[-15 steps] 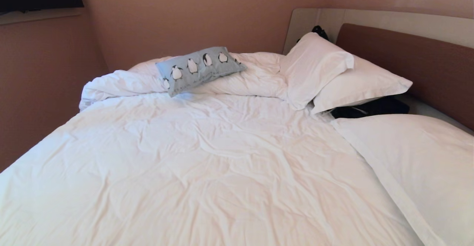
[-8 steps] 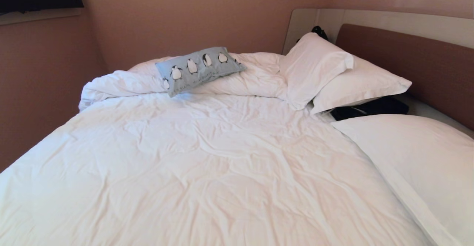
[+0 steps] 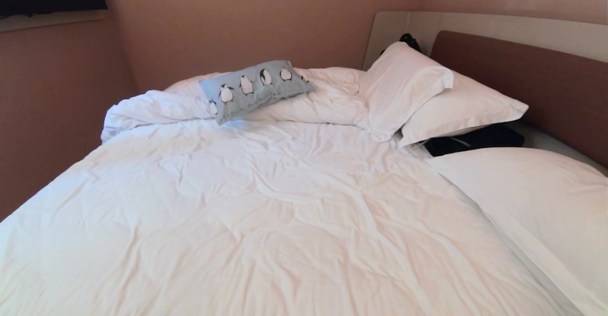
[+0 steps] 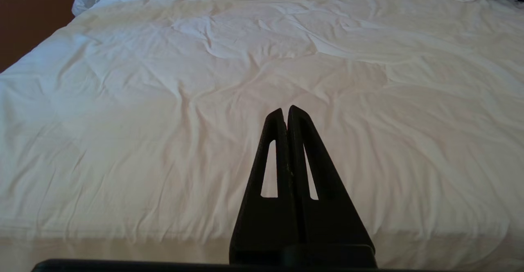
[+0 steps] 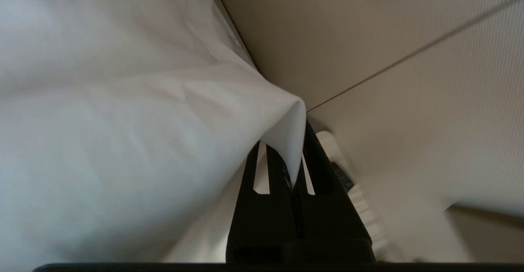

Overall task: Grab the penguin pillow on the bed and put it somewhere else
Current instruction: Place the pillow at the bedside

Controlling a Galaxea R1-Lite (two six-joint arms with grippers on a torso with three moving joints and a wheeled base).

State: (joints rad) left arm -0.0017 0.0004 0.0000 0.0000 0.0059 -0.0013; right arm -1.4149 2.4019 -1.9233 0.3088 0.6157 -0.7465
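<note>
The penguin pillow (image 3: 256, 88), light blue with a row of penguins, lies on the bunched duvet at the far side of the bed (image 3: 285, 211); neither gripper is near it. My right gripper (image 5: 294, 149) is outside the head view. It is shut on a corner of the large white pillow (image 5: 123, 120), whose fabric folds down between the fingers. That pillow (image 3: 536, 202) lies at the bed's front right. My left gripper (image 4: 286, 110) is shut and holds nothing, hovering over the duvet near the front edge.
Two more white pillows (image 3: 427, 92) lean by the brown headboard (image 3: 522, 78), with a black item (image 3: 475, 138) under them. Walls close in on the left and far sides. The right wrist view shows pale floor (image 5: 409, 79) and a blurred white object (image 5: 360, 190).
The large white pillow's near edge has slid toward the right of the head view. The penguin pillow has not moved.
</note>
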